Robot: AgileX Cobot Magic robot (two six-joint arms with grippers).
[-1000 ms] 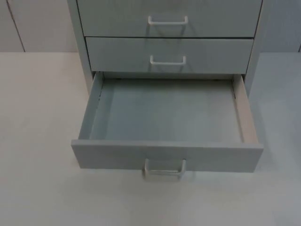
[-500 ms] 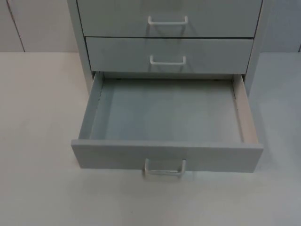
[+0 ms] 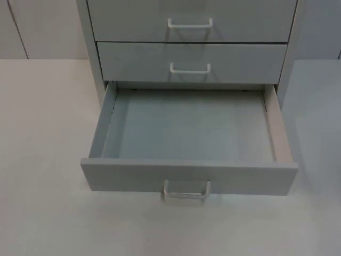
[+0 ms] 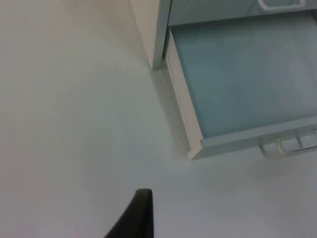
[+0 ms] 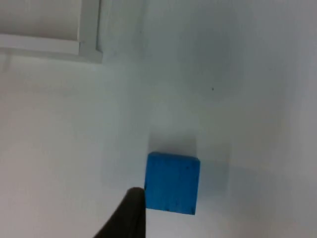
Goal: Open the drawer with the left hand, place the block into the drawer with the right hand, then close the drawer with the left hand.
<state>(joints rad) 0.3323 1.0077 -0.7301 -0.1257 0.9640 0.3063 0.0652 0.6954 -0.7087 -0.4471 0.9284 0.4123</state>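
Nothing is being seen to change across the last second in the top view: the bottom drawer [image 3: 189,141] is standing pulled fully out of the grey cabinet [image 3: 192,40], its floor bare, its white handle [image 3: 186,190] facing the viewer. The opening step is therefore being judged as done, and the placing step as not yet begun.

The blue block [image 5: 172,182] is being seen from the right wrist, lying on the white bench [image 5: 237,99] well outside the drawer, whose front corner is near. One dark fingertip of the right tool [image 5: 130,213] is showing just beside the block's edge; whether it is touching, and whether the tool is wide or narrow, cannot be told. A grasp is being judged as the next need.

The left tool [image 4: 136,215] is waiting over bare bench beside the drawer's left front corner; its spread cannot be told either.

The bench is plain, smooth and white. Two closed drawers are sitting above the open one.
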